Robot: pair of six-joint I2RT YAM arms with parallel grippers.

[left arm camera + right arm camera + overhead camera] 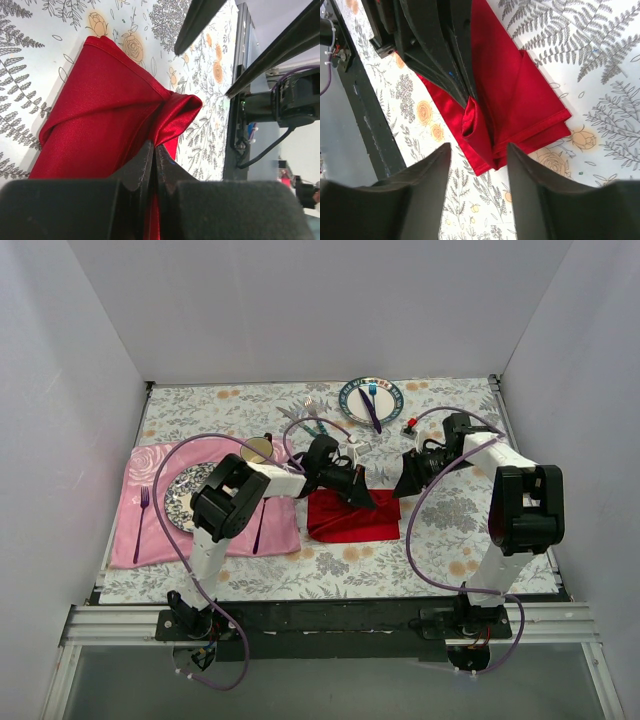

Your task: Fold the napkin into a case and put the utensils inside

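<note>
Top view, napkin: the napkin (350,522) is found folded on the table (200,405), between the two arms, just beside the pink placemat (135,475).
Top view, nearer arm: the left gripper (365,502) is set on the cloth; the right gripper (405,486) is held at its right edge.
Top view, utensils: the utensils (316,424) are left farther back, well apart.
Left wrist, fingers: the left gripper (154,150) is pressed together, a raised fold of the napkin (100,115) pinched.
Right wrist, fingers: the right gripper (479,148) is spread, nothing held.
Right wrist, relation: the napkin (520,100) lies ahead and below, its long axis slanting across the gap; the pinched fold under the left gripper (462,85) is judged the next target.
</note>
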